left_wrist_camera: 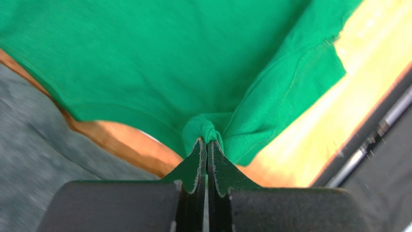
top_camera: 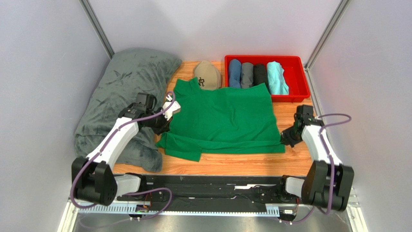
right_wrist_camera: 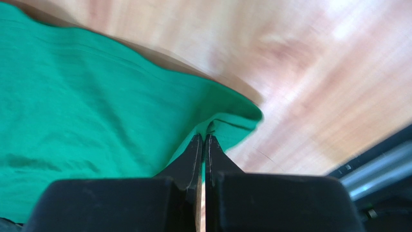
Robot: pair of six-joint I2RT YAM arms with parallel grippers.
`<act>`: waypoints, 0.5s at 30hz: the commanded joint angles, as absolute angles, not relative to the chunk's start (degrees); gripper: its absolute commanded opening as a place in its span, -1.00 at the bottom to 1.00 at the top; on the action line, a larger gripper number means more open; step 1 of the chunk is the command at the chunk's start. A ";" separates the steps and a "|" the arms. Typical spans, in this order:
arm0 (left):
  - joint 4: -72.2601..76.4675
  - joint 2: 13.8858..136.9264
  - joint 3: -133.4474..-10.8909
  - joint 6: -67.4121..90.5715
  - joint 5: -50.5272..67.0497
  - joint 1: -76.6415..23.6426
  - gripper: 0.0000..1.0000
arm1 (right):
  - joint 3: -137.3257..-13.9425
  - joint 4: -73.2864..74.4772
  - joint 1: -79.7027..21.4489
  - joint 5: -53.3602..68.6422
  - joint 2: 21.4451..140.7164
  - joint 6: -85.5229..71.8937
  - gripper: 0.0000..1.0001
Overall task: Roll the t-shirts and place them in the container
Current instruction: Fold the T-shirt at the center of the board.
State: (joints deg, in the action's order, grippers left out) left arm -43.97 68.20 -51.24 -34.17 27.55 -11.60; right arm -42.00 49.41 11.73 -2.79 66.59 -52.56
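**Both pincers clamp the near edge of the green shirt**

The green t-shirt (top_camera: 222, 121) lies spread on the table (top_camera: 232, 164), between the grey blanket (top_camera: 121, 82) and the red tray (top_camera: 263, 57) of rolled shirts (top_camera: 247, 75). The left pincer (left_wrist_camera: 207, 141) is clenched on a bunch of cloth beside the near sleeve. The right pincer (right_wrist_camera: 203, 137) is clenched on the opposite near corner. Gripping both ends likely keeps the edge taut and level for an even fold.

The t-shirt (top_camera: 222, 121) is plain bright green; the tray (top_camera: 296, 79) is red; there is a blue shirt (top_camera: 235, 73), a grey shirt (top_camera: 247, 75), a black shirt (top_camera: 260, 75), a light blue-green shirt (top_camera: 277, 77); the cap (top_camera: 208, 75) is tan with a dark mark; the blanket (top_camera: 125, 82) is dark grey; the table (top_camera: 232, 164) is orange-brown.
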 commanded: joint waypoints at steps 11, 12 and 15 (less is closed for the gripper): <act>-37.88 77.26 -57.30 -28.83 21.27 -11.51 -1.00 | -55.54 42.10 8.53 -6.33 80.77 -43.95 -1.00; -38.05 77.26 -57.39 -28.39 21.18 -11.51 -1.00 | -55.72 42.10 8.53 -6.50 81.03 -43.51 -1.00; -39.37 77.17 -58.36 -27.78 21.09 -11.51 -1.00 | -56.60 42.45 8.26 -6.85 81.47 -42.11 -0.99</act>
